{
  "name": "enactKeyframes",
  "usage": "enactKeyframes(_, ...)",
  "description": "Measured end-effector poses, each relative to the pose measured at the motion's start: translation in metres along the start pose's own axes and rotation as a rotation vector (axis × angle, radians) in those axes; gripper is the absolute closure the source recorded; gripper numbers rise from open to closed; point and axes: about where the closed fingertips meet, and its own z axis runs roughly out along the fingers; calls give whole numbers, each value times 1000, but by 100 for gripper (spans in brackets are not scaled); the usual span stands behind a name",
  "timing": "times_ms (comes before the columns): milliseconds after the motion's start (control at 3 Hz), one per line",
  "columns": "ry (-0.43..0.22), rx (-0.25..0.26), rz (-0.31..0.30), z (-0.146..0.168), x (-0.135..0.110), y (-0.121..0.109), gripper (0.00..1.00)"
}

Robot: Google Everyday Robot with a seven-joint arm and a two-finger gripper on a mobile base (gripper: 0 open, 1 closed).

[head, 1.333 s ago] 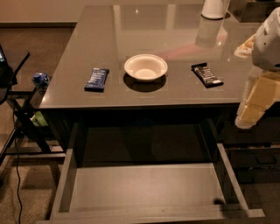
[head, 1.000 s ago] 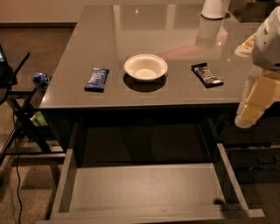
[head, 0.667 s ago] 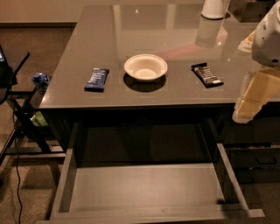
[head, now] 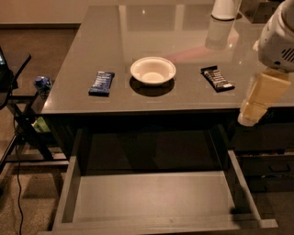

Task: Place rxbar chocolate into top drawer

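The rxbar chocolate (head: 217,78), a black-wrapped bar with white lettering, lies on the grey table (head: 183,98) to the right of a white bowl (head: 153,70). The top drawer (head: 156,197) stands pulled out below the table's front edge, its flat grey bottom bare. My gripper (head: 246,119) hangs at the right edge of the view, over the table's front edge. It is to the right of and nearer than the bar, not touching it, and above the drawer's right side.
A dark blue-wrapped bar (head: 101,83) lies left of the bowl. A white cylindrical object (head: 223,9) stands at the table's back right. A black stand with cables (head: 18,133) and a small blue item (head: 42,83) are at the left.
My gripper has shifted a little to the left, toward the black-wrapped bar. The bars, bowl and drawer have not moved.
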Motion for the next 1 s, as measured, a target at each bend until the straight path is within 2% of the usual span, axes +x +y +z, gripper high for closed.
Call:
enactKeyframes(333,-8,-24,48,13,-6,-6,0)
enactKeyframes(667,-1,-49,138,37,-16,-20,0)
enactKeyframes(1000,-4,-80,188,57,-26,-25,0)
